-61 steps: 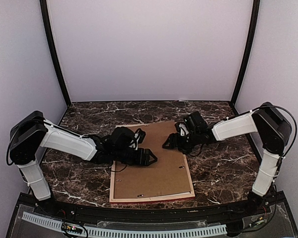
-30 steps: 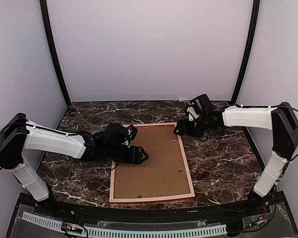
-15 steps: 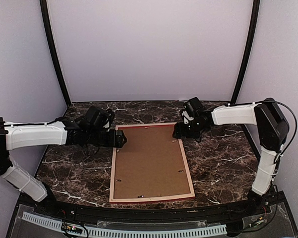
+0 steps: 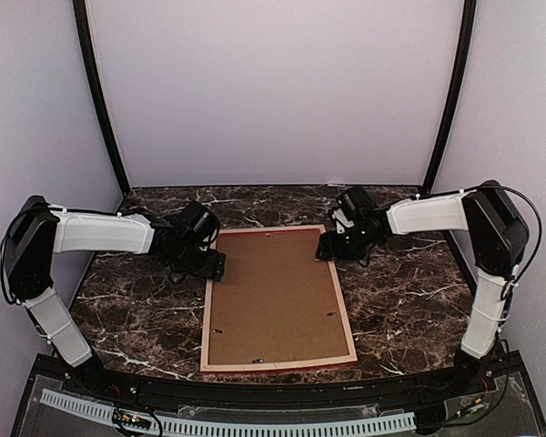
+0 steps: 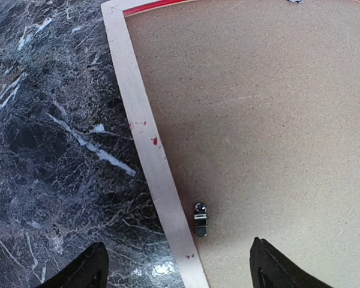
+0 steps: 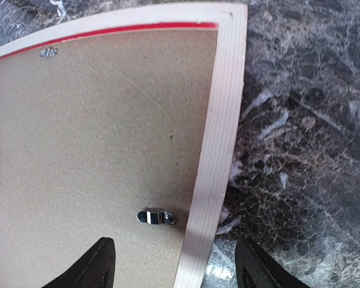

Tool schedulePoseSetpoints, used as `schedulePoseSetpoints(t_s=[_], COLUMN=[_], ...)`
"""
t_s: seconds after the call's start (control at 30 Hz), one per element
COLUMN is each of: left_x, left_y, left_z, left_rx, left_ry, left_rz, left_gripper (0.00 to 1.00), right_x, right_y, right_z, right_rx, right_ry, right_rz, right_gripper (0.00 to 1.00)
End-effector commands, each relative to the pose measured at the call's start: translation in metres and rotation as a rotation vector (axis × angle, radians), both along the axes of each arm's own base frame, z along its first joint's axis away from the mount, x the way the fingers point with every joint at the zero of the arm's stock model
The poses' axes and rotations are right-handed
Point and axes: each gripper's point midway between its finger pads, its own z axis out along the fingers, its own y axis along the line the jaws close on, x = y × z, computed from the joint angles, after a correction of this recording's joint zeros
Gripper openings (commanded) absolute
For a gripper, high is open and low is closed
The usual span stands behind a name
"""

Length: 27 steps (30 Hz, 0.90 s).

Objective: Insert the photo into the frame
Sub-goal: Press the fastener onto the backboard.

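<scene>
The frame [image 5: 141,129] lay face down on the marble tabletop [image 4: 400,300], backing board [image 4: 278,296] in it, photo unseen; left claw [image 5: 179,267] and right claw [image 6: 175,264] hovered spread apart over its side rails. It looked light, stiff and likely to slide on stone; best pinched by a rail.

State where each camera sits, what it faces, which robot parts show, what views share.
Top external: above, behind the robot, looking down on the table; left arm, right arm show.
Left wrist: above the frame's left rail, facing down; left fingers show.
Right wrist: above its right rail, facing down; right fingers show.
Shared: frame, backing board.
</scene>
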Motion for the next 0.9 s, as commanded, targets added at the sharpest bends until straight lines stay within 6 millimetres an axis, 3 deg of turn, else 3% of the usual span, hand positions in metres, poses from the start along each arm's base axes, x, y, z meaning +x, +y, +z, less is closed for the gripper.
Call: schedulePoseSetpoints(t_s=[0.0, 0.33, 0.57, 0.87], left_x=[0.004, 0.006, 0.011, 0.012], left_y=[0.008, 0.009, 0.008, 0.003], left_z=[0.007, 0.009, 0.003, -0.012], left_rx=[0.05, 0.052, 0.056, 0.07], left_ry=[-0.007, -0.012, 0.011, 0.068], left_rz=[-0.002, -0.026, -0.06, -0.1], left_gripper=[0.84, 0.84, 0.84, 0.79], right_x=[-0.011, -0.031, -0.033, -0.03], right_y=[-0.003, -0.007, -0.011, -0.012], right_z=[-0.008, -0.017, -0.024, -0.024], right_rx=[0.016, 0.047, 0.031, 0.04], right_ry=[0.016, 0.045, 0.05, 0.048], right_rz=[0.027, 0.051, 0.052, 0.052], right_gripper=[0.67, 0.48, 0.31, 0.26])
